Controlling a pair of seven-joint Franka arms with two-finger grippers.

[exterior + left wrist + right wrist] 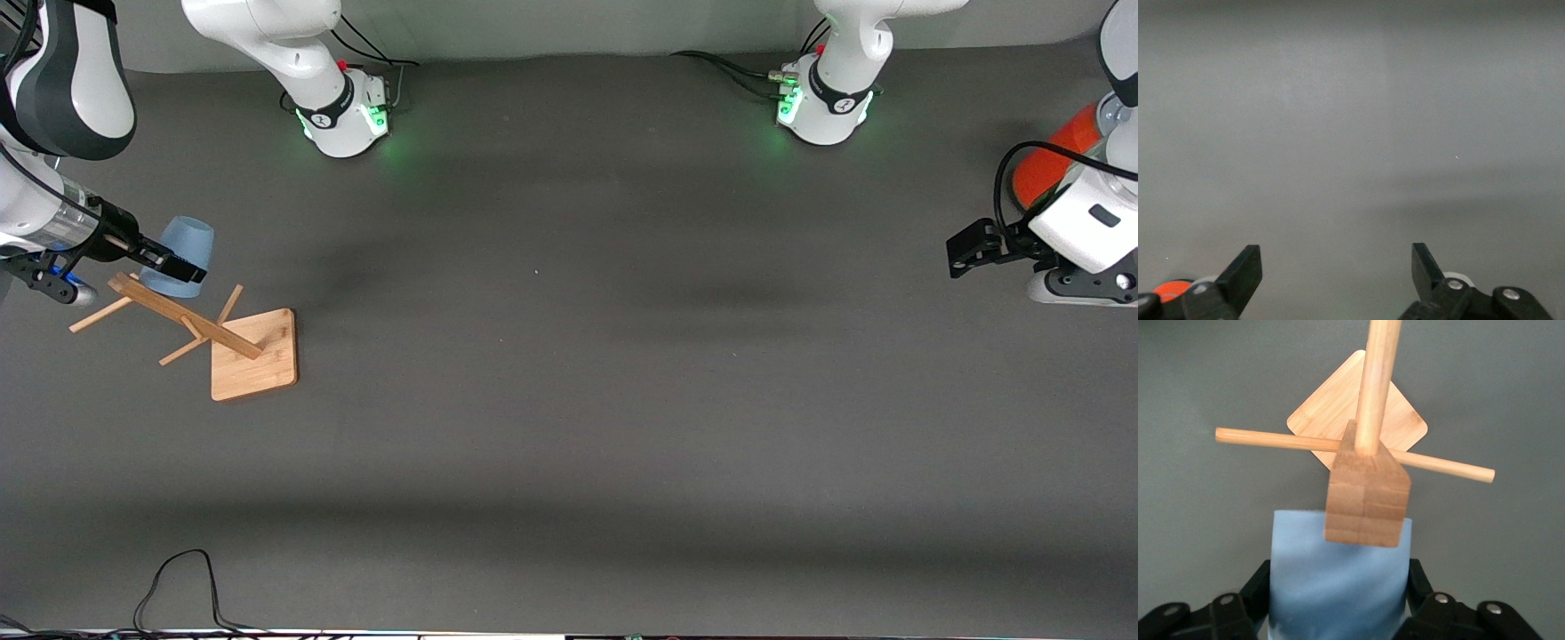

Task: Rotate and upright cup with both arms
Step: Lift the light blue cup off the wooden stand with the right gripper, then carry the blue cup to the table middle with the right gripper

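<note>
The pale blue cup sits beside the top of a wooden peg rack, at the right arm's end of the table. It is tipped on its side, roughly level. My right gripper is shut on the cup. In the right wrist view the cup fills the gap between the black fingers, and the rack's post end covers part of it. My left gripper hangs open and empty over bare table at the left arm's end; its fingertips stand wide apart.
The rack's square wooden base lies on the table nearer the front camera than the cup, with thin pegs sticking out of the slanted post. A red-orange can stands beside the left arm. A black cable loops at the front edge.
</note>
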